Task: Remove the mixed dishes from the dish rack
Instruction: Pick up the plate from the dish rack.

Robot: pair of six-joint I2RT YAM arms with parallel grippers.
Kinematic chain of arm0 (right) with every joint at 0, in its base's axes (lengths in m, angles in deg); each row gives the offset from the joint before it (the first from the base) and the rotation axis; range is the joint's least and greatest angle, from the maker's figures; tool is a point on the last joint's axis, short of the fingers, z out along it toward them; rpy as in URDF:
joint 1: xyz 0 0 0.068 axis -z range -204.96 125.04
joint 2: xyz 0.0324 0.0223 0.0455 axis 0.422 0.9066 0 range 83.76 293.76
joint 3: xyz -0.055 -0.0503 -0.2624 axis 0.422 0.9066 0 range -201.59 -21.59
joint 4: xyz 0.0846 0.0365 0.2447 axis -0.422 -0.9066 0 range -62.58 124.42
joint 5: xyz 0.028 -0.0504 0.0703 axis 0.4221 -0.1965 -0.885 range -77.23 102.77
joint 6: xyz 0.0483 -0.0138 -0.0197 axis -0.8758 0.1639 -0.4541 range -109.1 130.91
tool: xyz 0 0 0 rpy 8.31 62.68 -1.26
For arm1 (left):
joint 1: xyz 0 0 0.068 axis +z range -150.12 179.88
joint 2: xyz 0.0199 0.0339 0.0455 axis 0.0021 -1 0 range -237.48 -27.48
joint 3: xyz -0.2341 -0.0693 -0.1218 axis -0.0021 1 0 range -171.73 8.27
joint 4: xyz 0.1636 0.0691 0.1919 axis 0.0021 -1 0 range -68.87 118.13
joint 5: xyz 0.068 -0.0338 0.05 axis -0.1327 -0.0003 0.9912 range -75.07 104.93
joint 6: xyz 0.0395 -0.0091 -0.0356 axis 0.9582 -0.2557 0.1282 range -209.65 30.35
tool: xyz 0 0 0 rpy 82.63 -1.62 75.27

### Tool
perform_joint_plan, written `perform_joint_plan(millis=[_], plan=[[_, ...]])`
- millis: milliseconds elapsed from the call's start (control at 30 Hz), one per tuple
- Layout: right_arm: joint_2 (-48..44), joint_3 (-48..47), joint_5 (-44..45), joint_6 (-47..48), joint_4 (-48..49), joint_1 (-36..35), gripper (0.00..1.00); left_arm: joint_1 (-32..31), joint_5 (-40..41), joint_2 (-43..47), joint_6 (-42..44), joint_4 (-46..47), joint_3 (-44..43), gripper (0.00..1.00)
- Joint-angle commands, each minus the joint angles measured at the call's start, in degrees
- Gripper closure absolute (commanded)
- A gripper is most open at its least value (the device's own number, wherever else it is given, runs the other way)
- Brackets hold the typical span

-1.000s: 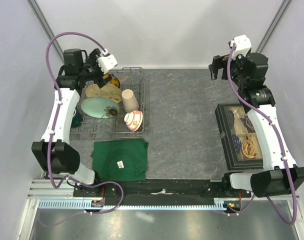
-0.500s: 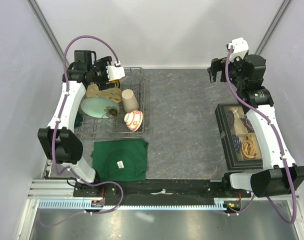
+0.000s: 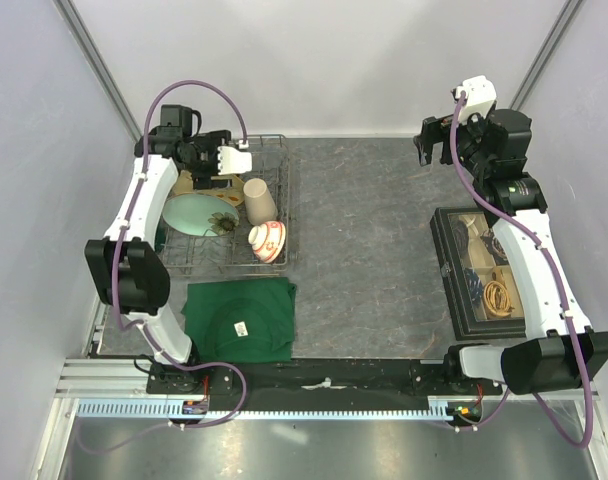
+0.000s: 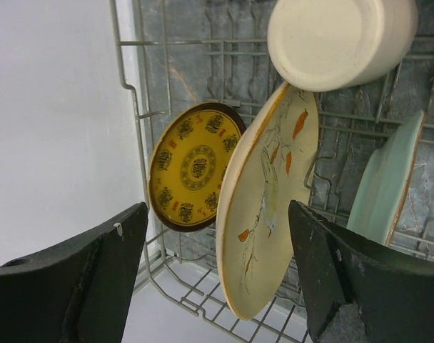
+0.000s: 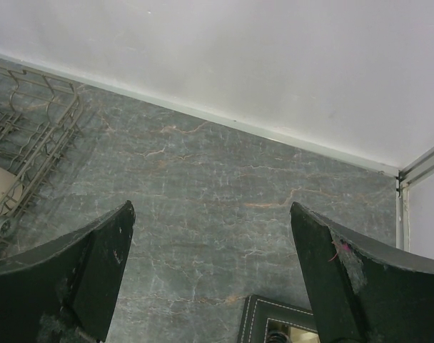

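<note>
left pincer (image 4: 217, 211) wide | cream floral plate (image 4: 270, 207) leaning in dish rack (image 4: 141, 153)

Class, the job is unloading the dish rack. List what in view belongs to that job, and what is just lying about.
Belongs to the job: dish rack, cream floral plate, pale teal plate, yellow-and-dark patterned plate, tall beige cup, small red-and-white bowl, dark green mug.

Lying about: dark green folded cloth, black compartment box.
</note>
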Motion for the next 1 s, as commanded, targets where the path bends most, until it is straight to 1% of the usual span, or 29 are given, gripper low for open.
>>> perform_joint_plan(millis=[0, 67, 167, 600, 700, 833, 967], plan=[[0.23, 0.77, -1.56, -0.02, 1.68, 0.05, 0.02, -0.29, 1.97, -1.97, 4.23, -1.09, -2.78, 0.14], [0.23, 1.21, -1.74, 0.07, 1.85, 0.05, 0.02, -0.29, 2.59, -2.68, 4.76, -1.18, -2.78, 0.16], [0.23, 1.47, -1.65, 0.07, 1.94, 0.05, 0.02, -0.29, 3.56, -4.34, 5.02, -1.18, -3.39, 0.21], [0.84, 2.96, -1.3, 0.33, 2.64, 0.14, 0.02, -0.29, 5.4, -8.04, 9.68, -1.44, -5.23, 0.26], [1.02, 2.97, -1.3, 0.33, 2.73, 0.14, 0.02, -0.29, 5.58, -9.26, 10.03, -2.67, -6.64, 0.29], [1.02, 3.4, -1.21, 0.33, 2.82, 0.14, 0.02, -0.38, 6.63, -10.06, 10.47, -3.11, -7.35, 0.36], [1.11, 3.76, -0.95, 0.42, 3.08, 0.14, 0.02, -0.38, 6.63, -10.06, 10.47, -3.29, -7.44, 0.4]])
